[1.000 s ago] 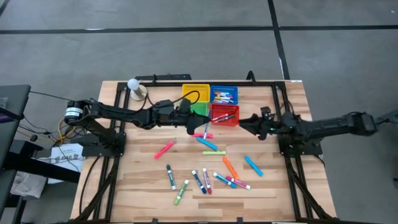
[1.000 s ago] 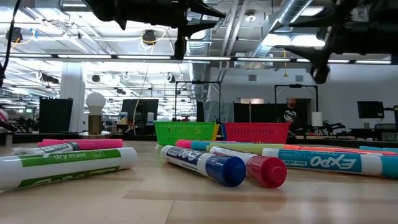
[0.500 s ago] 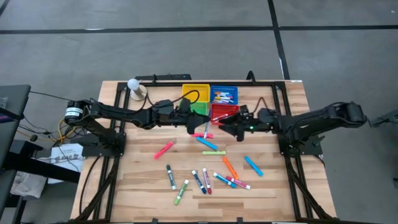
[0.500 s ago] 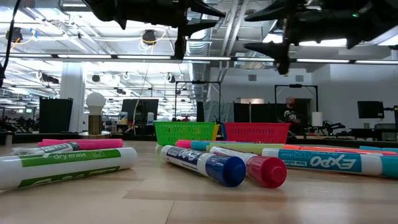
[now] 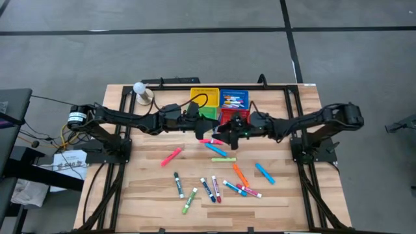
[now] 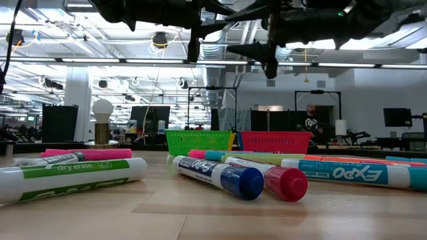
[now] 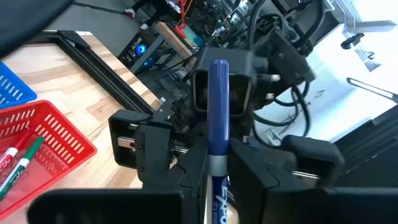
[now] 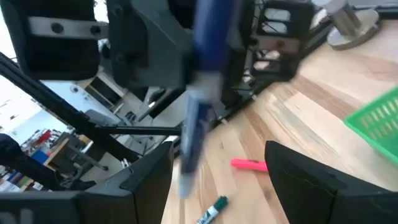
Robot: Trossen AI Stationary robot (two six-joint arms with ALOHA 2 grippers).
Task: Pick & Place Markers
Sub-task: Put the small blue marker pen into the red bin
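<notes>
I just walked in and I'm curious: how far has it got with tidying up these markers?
Partly done. Some markers already lie in the blue basket and the red basket. The left gripper holds a blue marker roughly level, and the right gripper, jaws open, faces it above the table. About a dozen markers, such as the pink one, lie loose.

Both arms meeting mid-table beside the red basket [image 5: 235,117], loose markers [image 5: 214,188] scattered below.
</notes>
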